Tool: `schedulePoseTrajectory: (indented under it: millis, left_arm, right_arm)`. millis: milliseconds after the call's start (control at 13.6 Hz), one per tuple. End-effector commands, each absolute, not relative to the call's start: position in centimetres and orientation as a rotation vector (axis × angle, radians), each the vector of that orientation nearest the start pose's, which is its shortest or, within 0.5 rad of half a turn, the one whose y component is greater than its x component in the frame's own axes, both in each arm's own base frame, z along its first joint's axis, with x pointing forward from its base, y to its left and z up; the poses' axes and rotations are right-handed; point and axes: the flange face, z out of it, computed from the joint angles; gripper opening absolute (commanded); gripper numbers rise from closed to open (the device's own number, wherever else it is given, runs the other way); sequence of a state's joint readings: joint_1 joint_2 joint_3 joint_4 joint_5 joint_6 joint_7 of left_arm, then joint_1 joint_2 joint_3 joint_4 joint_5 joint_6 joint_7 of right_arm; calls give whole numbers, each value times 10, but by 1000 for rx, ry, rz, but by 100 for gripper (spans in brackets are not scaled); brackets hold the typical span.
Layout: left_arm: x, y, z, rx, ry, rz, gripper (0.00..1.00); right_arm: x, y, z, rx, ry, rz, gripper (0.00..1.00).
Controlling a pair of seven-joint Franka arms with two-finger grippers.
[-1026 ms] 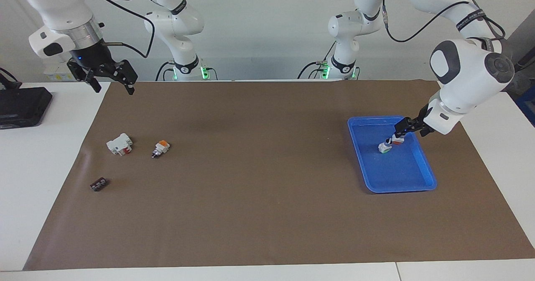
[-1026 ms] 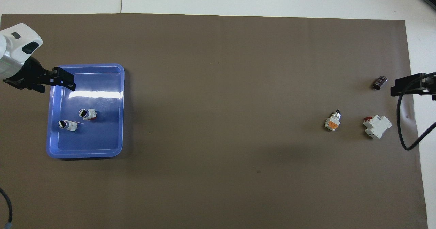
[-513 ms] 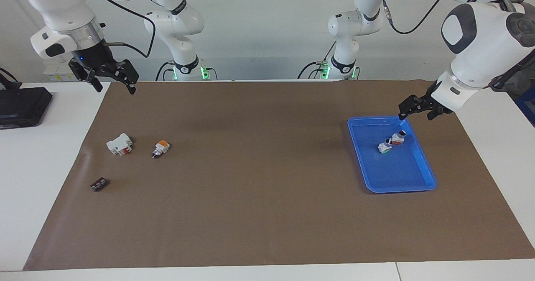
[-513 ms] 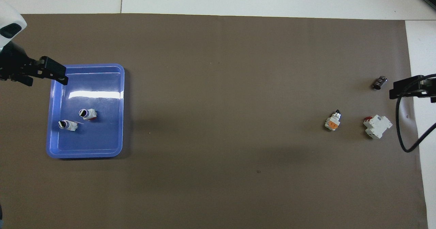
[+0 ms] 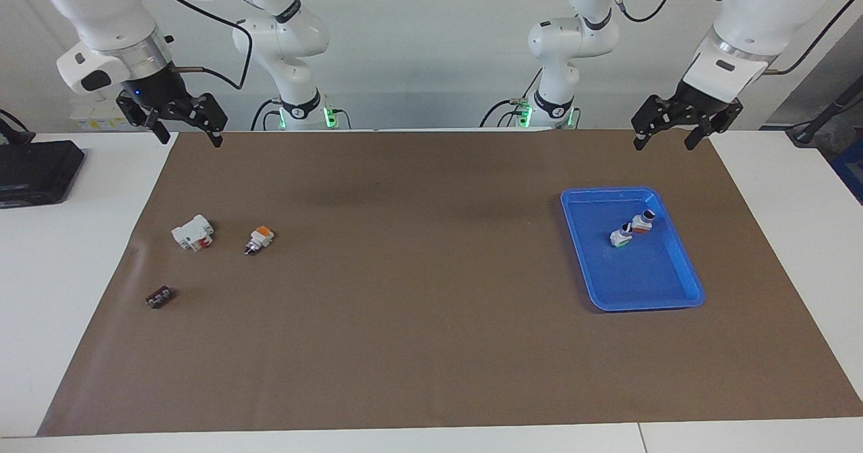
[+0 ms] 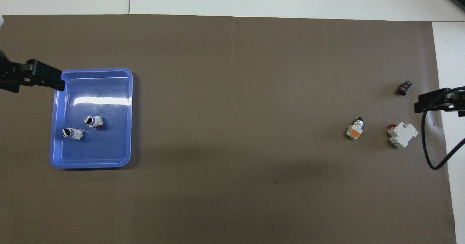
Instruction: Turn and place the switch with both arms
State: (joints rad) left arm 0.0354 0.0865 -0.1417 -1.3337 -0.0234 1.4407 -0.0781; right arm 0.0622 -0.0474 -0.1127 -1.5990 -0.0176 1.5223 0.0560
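Observation:
Two white switches with round knob ends lie side by side in the blue tray [image 5: 688,284]: one with a green side [image 5: 620,236] and one with an orange side [image 5: 642,222]. They also show in the overhead view [image 6: 72,133] [image 6: 93,121]. A third switch [image 5: 259,239], orange face up, lies on the brown mat toward the right arm's end [image 6: 355,129]. My left gripper [image 5: 663,144] is open and empty, raised high over the tray's end of the mat, clear of the tray. My right gripper [image 5: 190,140] is open and empty, raised over the middle of its own end of the mat.
A larger white block with a red part [image 5: 193,232] lies beside the third switch, toward the right arm's end. A small dark brown piece [image 5: 160,297] lies farther from the robots. A black device [image 5: 34,170] sits off the mat.
My left gripper has risen out of the tray, leaving both switches lying there. My right gripper has barely shifted.

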Motion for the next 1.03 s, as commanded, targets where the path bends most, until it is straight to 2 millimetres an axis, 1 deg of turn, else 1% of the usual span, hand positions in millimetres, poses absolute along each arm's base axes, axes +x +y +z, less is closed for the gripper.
schedulePoseTrajectory:
  millis: [0, 147, 293, 586, 806, 953]
  left_arm:
    - [573, -48, 673, -3162, 7, -148, 100]
    - [574, -44, 672, -3157, 4, -161, 100]
    - [573, -34, 668, -3156, -20, -133, 100]
    - [565, -35, 654, -3149, -5, -101, 100]
    - [554, -36, 635, -3142, 15, -101, 100]
    - [553, -37, 635, -3141, 17, -101, 100]
  right_arm:
    - [526, -30, 633, -3150, 155, 44, 100]
    - [526, -30, 633, -3150, 157, 44, 100]
    - [527, -30, 633, -3148, 157, 44, 100]
    - [527, -30, 633, -3148, 157, 44, 100]
    - [526, -30, 633, -3150, 157, 44, 100]
    - [527, -31, 632, -3152, 163, 44, 100]
